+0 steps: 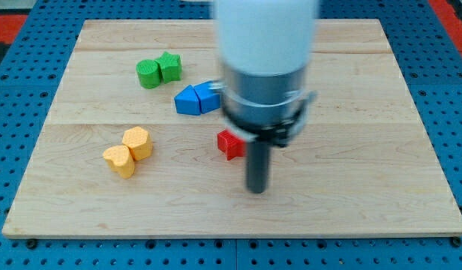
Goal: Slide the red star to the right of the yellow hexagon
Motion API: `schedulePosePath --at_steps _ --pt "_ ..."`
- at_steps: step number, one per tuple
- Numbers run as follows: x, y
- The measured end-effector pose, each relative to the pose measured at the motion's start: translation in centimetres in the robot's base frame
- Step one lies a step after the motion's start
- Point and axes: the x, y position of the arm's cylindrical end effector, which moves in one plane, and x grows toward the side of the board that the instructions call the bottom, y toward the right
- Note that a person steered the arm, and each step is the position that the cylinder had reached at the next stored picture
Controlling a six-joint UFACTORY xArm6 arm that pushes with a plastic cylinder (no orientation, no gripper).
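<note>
The red star [229,143] lies near the middle of the wooden board [366,112], partly hidden by the arm. The yellow hexagon [137,142] sits at the view's left, touching a second yellow block [120,160] just below-left of it. My tip [257,190] rests on the board just below and to the right of the red star, a short gap from it. The red star is well to the right of the yellow hexagon.
Two green blocks [159,70] touch each other at the view's upper left. Two blue blocks [198,98] sit together above the red star, partly behind the arm. The arm's white and grey body [267,67] covers the board's upper middle.
</note>
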Motion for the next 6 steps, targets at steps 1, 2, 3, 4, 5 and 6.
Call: schedulePosePath --at_steps 1,2,3,4,5,6 --pt "-2.0 0.6" --pt "-6.7 3.4" --pt "-11.2 4.3" --pt "-9.2 -0.3" --pt "-6.0 -5.3" --pt "-4.3 -8.4"
